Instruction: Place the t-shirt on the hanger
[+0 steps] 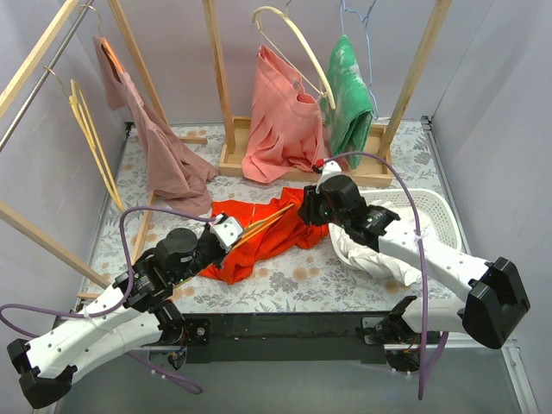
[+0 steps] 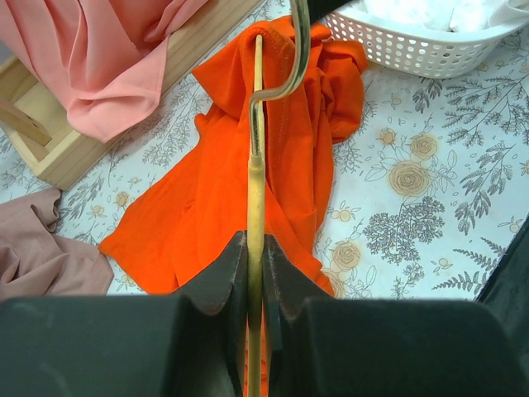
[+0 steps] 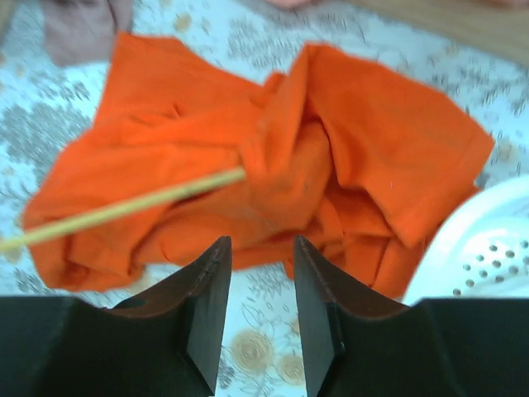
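The red-orange t-shirt (image 1: 263, 233) lies crumpled on the floral table; it also shows in the left wrist view (image 2: 215, 182) and the right wrist view (image 3: 273, 165). My left gripper (image 2: 255, 248) is shut on the pale-yellow hanger (image 2: 256, 190), whose far arm runs into the shirt's folds, with its metal hook (image 2: 289, 74) curving above. The hanger shows as a thin bar in the top view (image 1: 263, 224) and the right wrist view (image 3: 124, 208). My right gripper (image 3: 260, 273) is open and empty, just above the shirt's near edge, in the top view (image 1: 321, 207) at the shirt's right end.
A white basket (image 1: 431, 211) with white cloth stands right of the shirt. A wooden rack base (image 1: 233, 159) stands behind, with a salmon garment (image 1: 280, 121), a green garment (image 1: 349, 95) and a dusty-pink garment (image 1: 159, 147). Spare yellow hangers (image 1: 90, 138) hang at the left rail.
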Motion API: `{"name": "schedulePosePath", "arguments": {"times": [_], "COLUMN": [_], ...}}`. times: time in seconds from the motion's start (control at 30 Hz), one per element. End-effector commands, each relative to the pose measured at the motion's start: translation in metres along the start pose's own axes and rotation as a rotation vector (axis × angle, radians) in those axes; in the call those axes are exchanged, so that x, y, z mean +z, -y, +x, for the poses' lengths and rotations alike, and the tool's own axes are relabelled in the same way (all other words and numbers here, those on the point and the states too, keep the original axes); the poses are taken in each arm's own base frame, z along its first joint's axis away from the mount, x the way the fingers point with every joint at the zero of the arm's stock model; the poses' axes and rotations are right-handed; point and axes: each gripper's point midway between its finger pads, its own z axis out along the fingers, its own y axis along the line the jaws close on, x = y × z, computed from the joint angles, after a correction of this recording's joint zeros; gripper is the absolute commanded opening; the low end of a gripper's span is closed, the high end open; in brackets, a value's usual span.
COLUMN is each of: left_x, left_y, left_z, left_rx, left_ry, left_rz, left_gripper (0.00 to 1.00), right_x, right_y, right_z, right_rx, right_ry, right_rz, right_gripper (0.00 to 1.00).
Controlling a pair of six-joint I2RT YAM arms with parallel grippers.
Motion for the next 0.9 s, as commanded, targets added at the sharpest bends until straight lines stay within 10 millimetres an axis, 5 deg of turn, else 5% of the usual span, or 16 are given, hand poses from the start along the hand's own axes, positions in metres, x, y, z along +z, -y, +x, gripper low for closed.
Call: {"name": "schedulePosePath", "arguments": {"times": [0.0,0.53,0.73,0.87], "left_x": [-0.002,-0.003,-0.008,-0.009], "left_y": [-0.005,-0.008,-0.011,-0.009], "left_z": [-0.013,-0.014,-0.017,-0.015], "left_rx": [0.006,0.022,0.029,0.027], "left_ry": [0.048,0.050,0.059,0.054], "left_rz": [-0.019,-0.031,-0.043,-0.034], "left_gripper": [0.00,0.00,0.00,0.00], "right_x": [-0.001,0.036,0.037,0.031], "right_y": [-0.001,0.000,0.002,-0.011], "right_z": [0.006,0.004,-0.004,-0.023], "right_rx": [0.037,0.023,0.015,-0.028], "right_ry": [0.083,0.144,0.178,0.216], "right_rz": [-0.049,-0.046,-0.031,-0.075], "right_gripper": [0.46,0.50,0.35,0.02]}}
